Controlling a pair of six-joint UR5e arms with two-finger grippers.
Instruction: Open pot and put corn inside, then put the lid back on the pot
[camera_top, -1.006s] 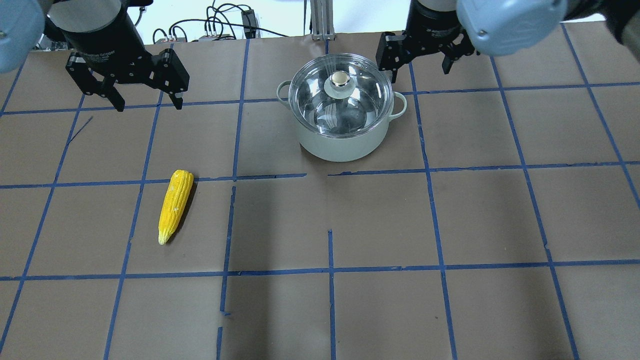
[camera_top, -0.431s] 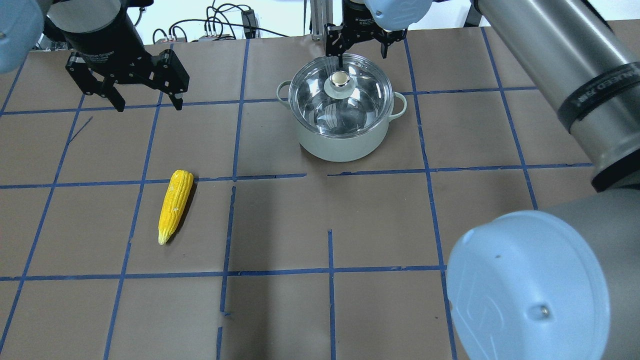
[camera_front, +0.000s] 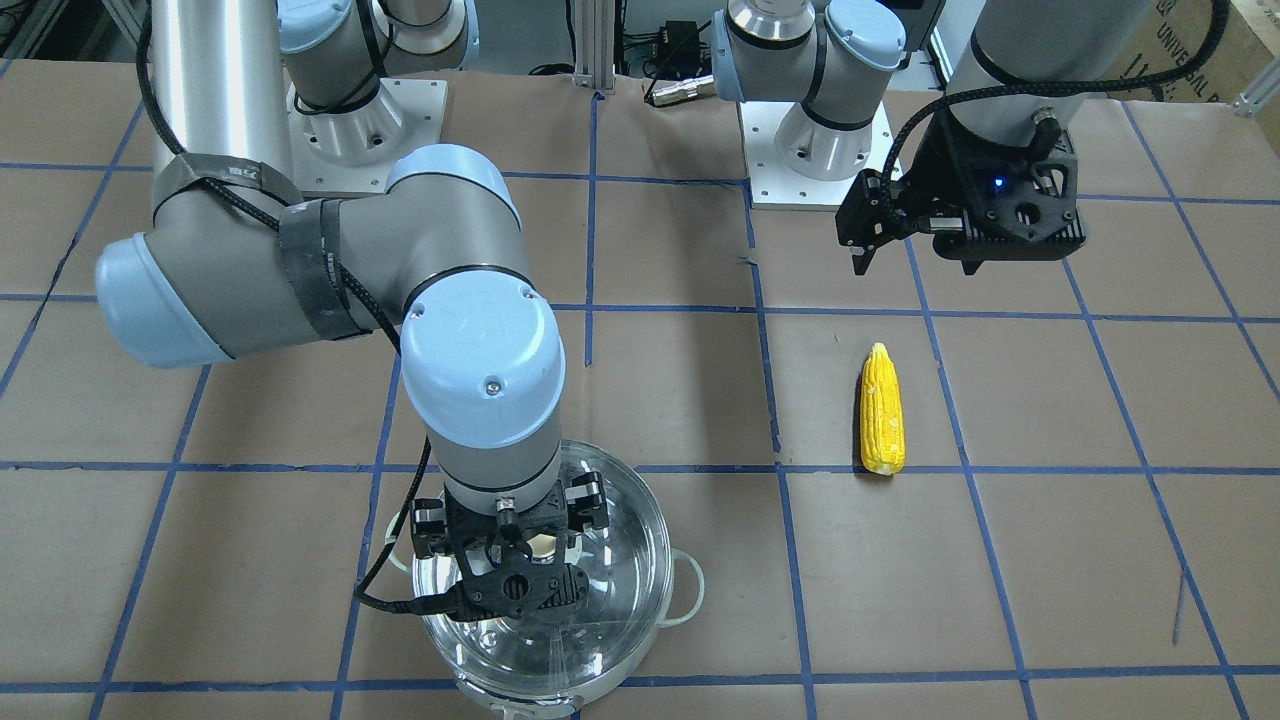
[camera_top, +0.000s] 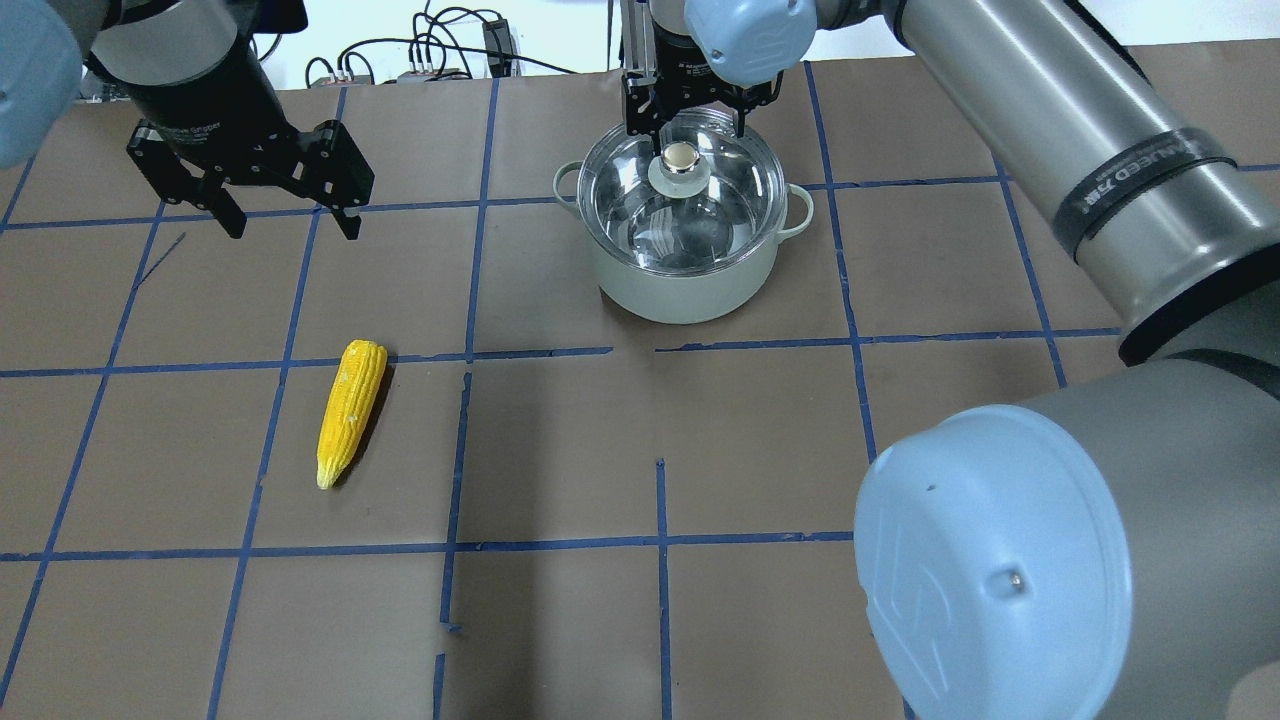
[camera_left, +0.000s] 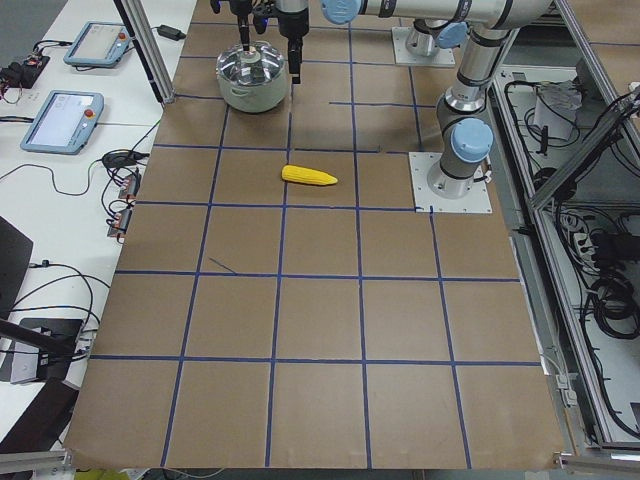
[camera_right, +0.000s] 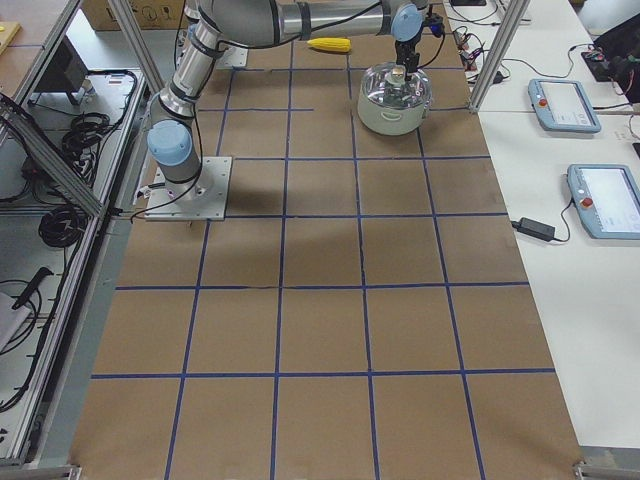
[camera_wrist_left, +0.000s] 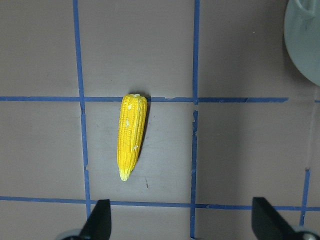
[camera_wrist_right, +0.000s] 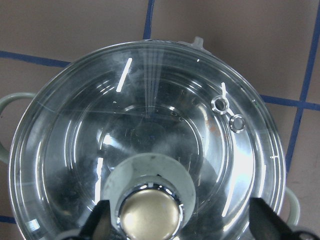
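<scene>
Right arm's swung across since a second ago, so my right fingers (camera_wrist_right: 97, 220) now sit over the pot (camera_top: 690, 285) at the far middle of the surface (camera_top: 760, 450). They're spread wide either side of the knob (camera_top: 679, 157) and not touching it, as far as I can tell. Left fingers (camera_wrist_left: 99, 220) barely shifted. They're spread too, hanging over the far left with the corn (camera_top: 350, 410) in sight below.

So I reckon I'm lined up for the grab: drop, pinch, lift.

Lid (camera_top: 720, 210) is seated flat on the pot: clear glass, steam holes near the rim, beige knob with a shiny metal ring at its centre. Pot's pale mint outside, shiny inside, looks empty, with loop handles left and right. Corn lies flat on the near left, well apart from the pot, pointed end toward me.
</scene>
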